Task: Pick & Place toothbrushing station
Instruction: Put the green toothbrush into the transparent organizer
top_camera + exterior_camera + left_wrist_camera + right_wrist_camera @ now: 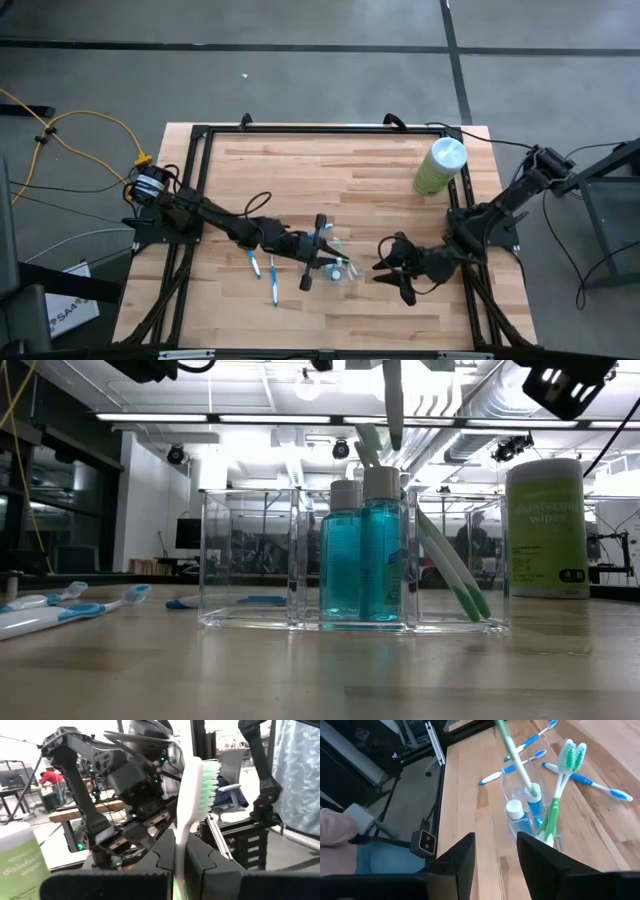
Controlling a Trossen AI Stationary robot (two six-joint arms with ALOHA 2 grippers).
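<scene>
The toothbrushing station is a clear plastic tray [250,560], which also shows in the high view [345,270] and the right wrist view [520,820]. It stands on the table and holds two teal bottles [360,550] and two green toothbrushes [560,785] that lean in its end compartment. My left gripper [320,243] is over the tray, shut on a green-and-white toothbrush [200,780]. My right gripper [392,266] is open and empty, just to the tray's right. My left gripper pinches the toothbrush's white handle [181,837] between its two fingers, and the bristled head [210,782] sticks out past the fingertips. The brush is lifted clear; its lower end [393,420] hangs just above the bottles' caps.
Several blue toothbrushes [262,272] lie flat on the table to the tray's left; they also show in the low view [70,608]. A tall pale-green wipes cylinder [440,165] stands at the far right. A person's leg [340,845] shows beyond the table's edge.
</scene>
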